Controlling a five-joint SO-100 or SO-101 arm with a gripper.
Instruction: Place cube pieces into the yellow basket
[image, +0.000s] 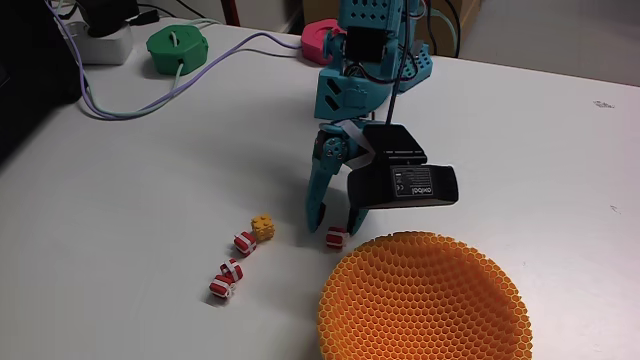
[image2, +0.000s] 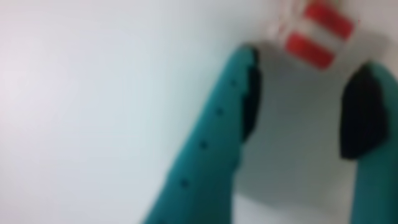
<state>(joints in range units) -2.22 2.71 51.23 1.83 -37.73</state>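
Gripper (image: 333, 222): teal, two fingers, lowered to the table (image: 120, 220), jaws spread with nothing between them. In the wrist view its gap (image2: 298, 106) frames bare tabletop, the black pads (image2: 357, 112) facing each other.

Red-and-white striped cube (image: 336, 237): on the table right at the fingertips; in the wrist view it (image2: 317, 31) lies just beyond the tips, so we judge the jaws are set wide to straddle it.

Yellow basket (image: 425, 300): honeycomb-walled, just beside the gripper on the near side; we see no cubes in it.

Yellow-orange studded cube (image: 262, 227): near the gripper, to its left in the fixed view.

Three more striped cubes (image: 230, 268): beyond the studded one, farther from the fingers.
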